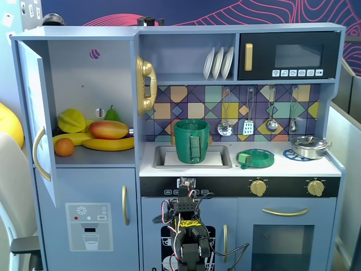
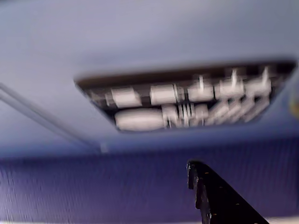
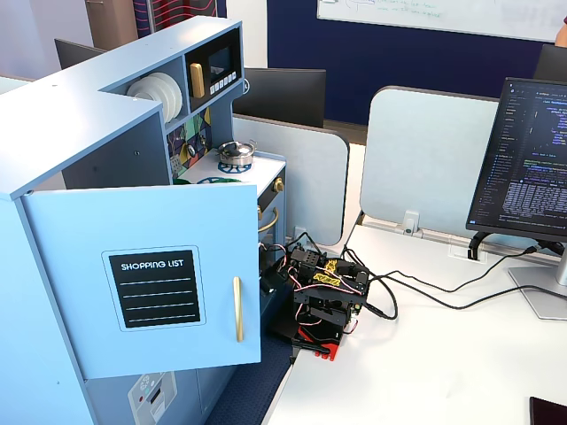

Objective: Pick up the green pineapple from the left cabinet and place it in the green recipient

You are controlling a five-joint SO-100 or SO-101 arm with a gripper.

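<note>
One open cabinet (image 1: 90,84) is standing left of the sink (image 1: 220,161), its door (image 1: 36,113) swinging outward. Inside it, one orange (image 1: 64,147), one mango (image 1: 108,129), what look like two bananas (image 1: 107,144), one green pear (image 1: 111,114) and one lumpy yellow-green fruit (image 1: 71,120) are lying together. That last piece may be the green pineapple, though I cannot tell for sure.

One green pot (image 1: 192,141) is standing upright in the sink. One flat green dish (image 1: 255,158) is sitting just right of the sink, and one silver pan (image 1: 309,147) farther right. Three white plates (image 1: 219,62) are leaning on the shelf above the sink, and four utensils (image 1: 259,113) are hanging above and to its right.

One arm (image 1: 189,237) is sitting folded below the sink. In the blurred wrist view only one black finger of the gripper (image 2: 194,175) is showing, so I cannot tell how the jaws are standing.
</note>
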